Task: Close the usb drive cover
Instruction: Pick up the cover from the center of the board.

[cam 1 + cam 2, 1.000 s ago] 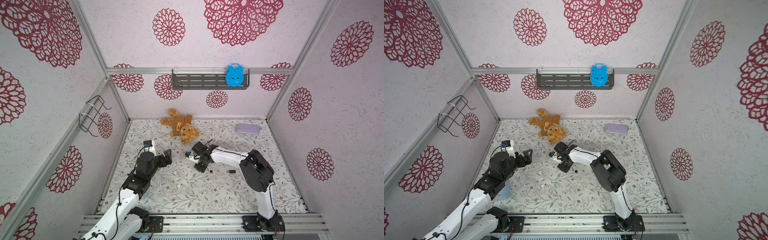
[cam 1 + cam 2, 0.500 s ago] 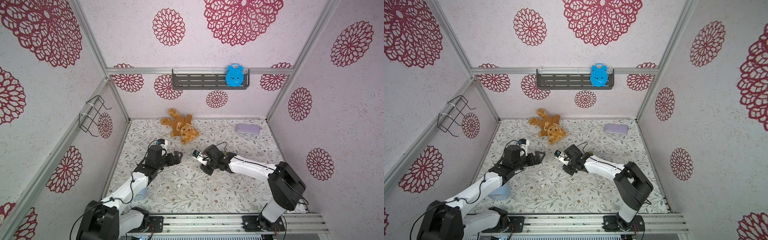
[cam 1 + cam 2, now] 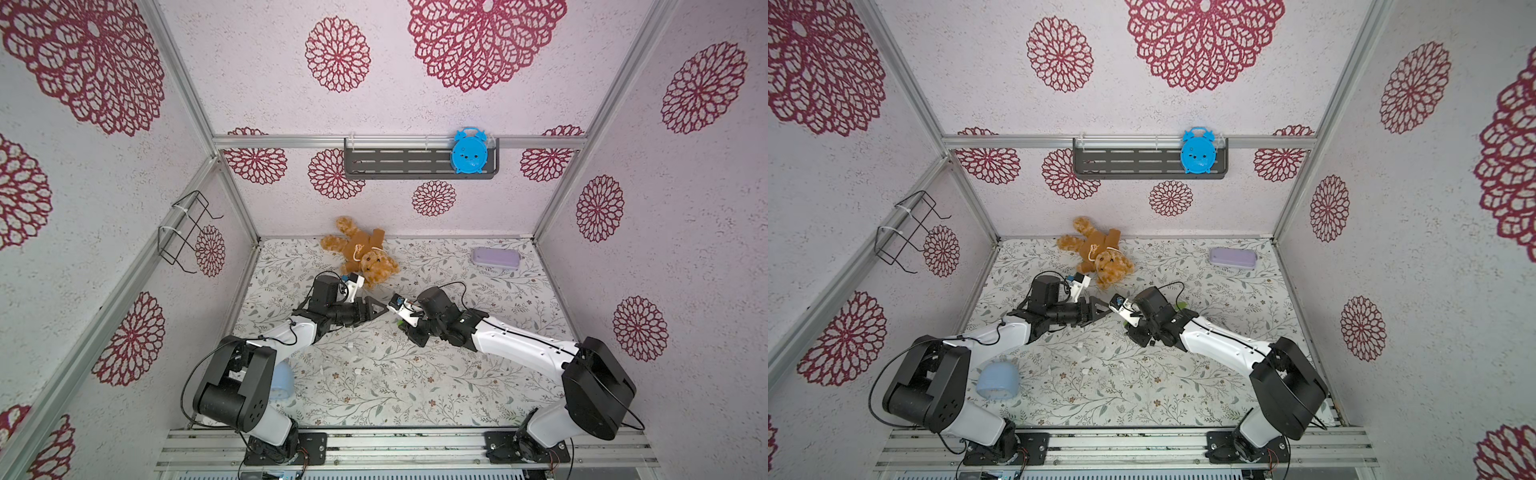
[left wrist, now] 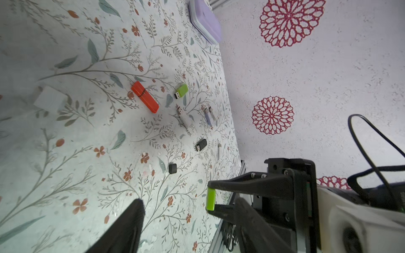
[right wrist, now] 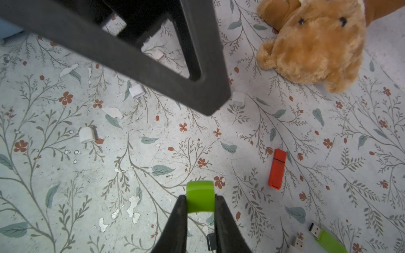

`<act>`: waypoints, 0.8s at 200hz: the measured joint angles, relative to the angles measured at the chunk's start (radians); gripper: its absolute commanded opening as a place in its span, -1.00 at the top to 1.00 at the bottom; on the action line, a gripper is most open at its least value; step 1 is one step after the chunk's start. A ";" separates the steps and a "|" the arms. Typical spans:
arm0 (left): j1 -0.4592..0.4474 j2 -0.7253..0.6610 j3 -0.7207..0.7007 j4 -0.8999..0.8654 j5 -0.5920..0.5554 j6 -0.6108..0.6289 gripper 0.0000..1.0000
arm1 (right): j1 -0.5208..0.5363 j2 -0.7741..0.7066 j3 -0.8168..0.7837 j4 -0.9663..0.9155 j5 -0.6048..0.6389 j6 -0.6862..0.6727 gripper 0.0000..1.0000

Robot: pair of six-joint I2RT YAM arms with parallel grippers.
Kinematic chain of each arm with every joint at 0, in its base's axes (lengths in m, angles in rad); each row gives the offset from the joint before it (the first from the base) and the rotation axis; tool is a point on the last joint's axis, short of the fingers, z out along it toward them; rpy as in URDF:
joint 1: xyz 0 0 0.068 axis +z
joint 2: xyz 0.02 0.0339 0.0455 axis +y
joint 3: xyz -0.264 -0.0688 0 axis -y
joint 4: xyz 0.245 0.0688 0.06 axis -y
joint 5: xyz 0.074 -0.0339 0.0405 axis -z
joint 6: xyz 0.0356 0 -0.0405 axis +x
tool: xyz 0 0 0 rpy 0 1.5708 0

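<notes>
1. Over mid table [image 3: 374, 386], both arms reach inward and meet nearly tip to tip, just in front of teddy bear [image 3: 360, 254].
2. right gripper [image 5: 201, 202]: clamped on green cap [image 5: 200, 192]. Cap sits betw the two fingertips, one end poking out past them, held clear of the table.
3. left gripper [image 3: 382, 309]: jaws apart, nothing betw them, no contact w/ anything. From left wrist cam the cap shows in the gap betw its fingers [image 4: 132, 225]; near, not touching.
4. green usb drive [image 4: 181, 91]: lies flat on table, metal connector bare, no cover on. Sits down by right arm, apart from the cap; in a top view only a sliver of it shows behind that arm.
5. Around it: white drive [image 4: 184, 117] uncapped, just beside; orange drive [image 4: 145, 97] w/ cap on, a bit further; two small drives [image 4: 207, 116] side by side toward the wall; black drive [image 4: 201, 145] uncapped, black cap [image 4: 172, 168] lying apart from it.
6. Three white caps [image 5: 137, 91] loose on table on left gripper's side, plus white flecks on the surface.
7. Bkgd: lilac case [image 3: 495, 257] in far right corner, blue clock [image 3: 469, 150] on wall shelf [image 3: 395, 162], pale blue cup [image 3: 997, 380] by left arm base, wire rack [image 3: 185, 232] on left wall.
</notes>
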 measured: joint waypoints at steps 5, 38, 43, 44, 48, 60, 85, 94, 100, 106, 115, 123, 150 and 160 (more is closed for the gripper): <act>-0.003 0.008 0.003 0.006 0.014 -0.004 -0.28 | 0.000 0.000 0.000 0.004 -0.003 0.000 0.55; -0.033 0.053 0.019 0.039 0.081 -0.029 -0.08 | 0.000 -0.002 0.000 0.022 -0.008 0.005 0.55; -0.035 0.056 0.019 0.043 0.090 -0.031 -0.06 | 0.000 -0.002 0.000 0.023 -0.008 0.006 0.55; -0.035 0.056 0.019 0.043 0.091 -0.031 -0.06 | 0.000 -0.002 0.000 0.023 -0.008 0.006 0.55; -0.037 0.057 0.019 0.045 0.095 -0.034 -0.06 | 0.000 -0.002 0.000 0.023 -0.008 0.007 0.55; -0.039 0.057 0.019 0.049 0.107 -0.034 -0.06 | 0.000 -0.002 0.000 0.026 -0.008 0.008 0.55; -0.041 0.061 0.029 0.055 0.139 -0.035 -0.02 | 0.000 -0.002 0.000 0.040 -0.007 0.009 0.55; -0.042 0.063 0.029 0.059 0.148 -0.035 0.00 | 0.000 -0.002 0.000 0.047 -0.007 0.014 0.55; -0.042 0.064 0.029 0.059 0.153 -0.035 0.04 | 0.000 -0.002 0.000 0.050 -0.007 0.015 0.55; -0.043 0.066 0.029 0.058 0.160 -0.034 0.07 | 0.000 -0.002 0.000 0.053 -0.007 0.016 0.55; -0.044 0.067 0.030 0.058 0.169 -0.032 0.09 | 0.000 -0.003 -0.001 0.059 -0.007 0.016 0.55; -0.044 0.068 0.030 0.058 0.175 -0.031 0.10 | 0.000 -0.003 -0.002 0.065 -0.007 0.018 0.55; -0.047 0.069 0.040 0.050 0.191 -0.021 0.20 | 0.000 -0.006 -0.014 0.079 -0.007 0.024 0.55; -0.048 0.072 0.049 0.047 0.195 -0.017 0.25 | 0.000 -0.006 -0.016 0.080 -0.006 0.025 0.55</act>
